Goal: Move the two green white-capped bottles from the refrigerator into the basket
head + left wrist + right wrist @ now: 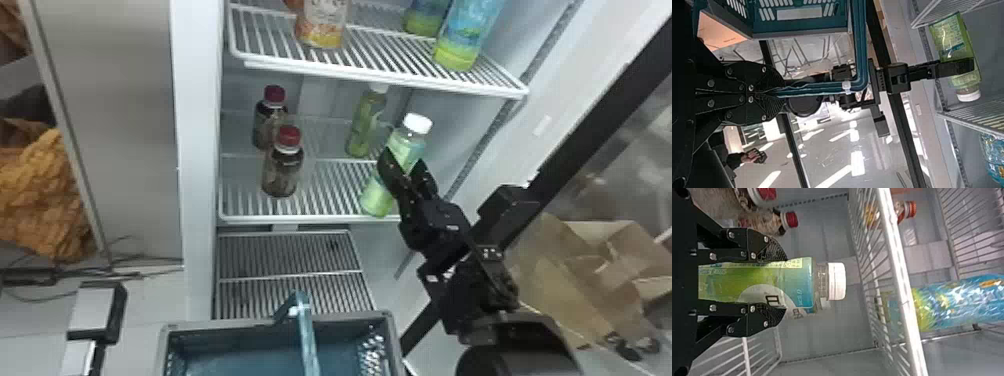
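In the head view my right gripper [404,159] is shut around the middle of the front green bottle [414,145], which leans cap-up at the middle shelf's right front; whether its base touches the shelf I cannot tell. The right wrist view has this bottle [762,280] between the fingers of the gripper [785,284], white cap outward. Farther back stands the second green bottle [367,122], under the upper shelf. Below the fridge shelves is the grey-rimmed basket [240,322] with its blue handle [306,332] raised. In the left wrist view my left gripper [777,93] is shut beside that handle [862,47].
Two red-capped dark bottles [282,167] stand left on the middle shelf. Taller bottles [457,45] occupy the upper shelf [390,77]. A lower rack [290,275] lies behind the basket. The fridge's side wall borders my right arm, with cardboard [595,270] beyond.
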Available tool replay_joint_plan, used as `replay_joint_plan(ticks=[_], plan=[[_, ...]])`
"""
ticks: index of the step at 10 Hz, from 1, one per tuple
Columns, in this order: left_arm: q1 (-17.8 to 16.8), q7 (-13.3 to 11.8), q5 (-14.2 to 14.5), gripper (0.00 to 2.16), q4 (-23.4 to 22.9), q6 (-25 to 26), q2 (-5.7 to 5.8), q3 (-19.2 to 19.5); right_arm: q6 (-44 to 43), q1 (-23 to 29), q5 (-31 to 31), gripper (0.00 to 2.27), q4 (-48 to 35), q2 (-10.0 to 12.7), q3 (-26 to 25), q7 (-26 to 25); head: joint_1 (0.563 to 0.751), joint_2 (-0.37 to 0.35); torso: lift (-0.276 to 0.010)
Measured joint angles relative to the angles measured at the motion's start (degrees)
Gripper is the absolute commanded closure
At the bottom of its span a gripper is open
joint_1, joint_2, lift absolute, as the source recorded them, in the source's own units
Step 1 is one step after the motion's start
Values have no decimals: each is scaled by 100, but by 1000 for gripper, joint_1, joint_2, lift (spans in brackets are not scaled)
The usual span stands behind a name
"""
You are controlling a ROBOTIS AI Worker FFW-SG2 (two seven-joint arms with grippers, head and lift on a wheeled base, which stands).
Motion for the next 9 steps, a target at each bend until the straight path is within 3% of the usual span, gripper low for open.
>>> replay_joint_plan(ticks=[5, 9], plan=[[14, 0, -16, 1134, 0, -4, 0, 22, 1131, 1170, -279, 854, -1761, -28, -21, 83, 695, -350, -263], [14, 0, -18, 1134, 0, 1, 0, 7, 1663, 1997, -491, 863, -2684, -10, -68, 93, 695, -350, -263]])
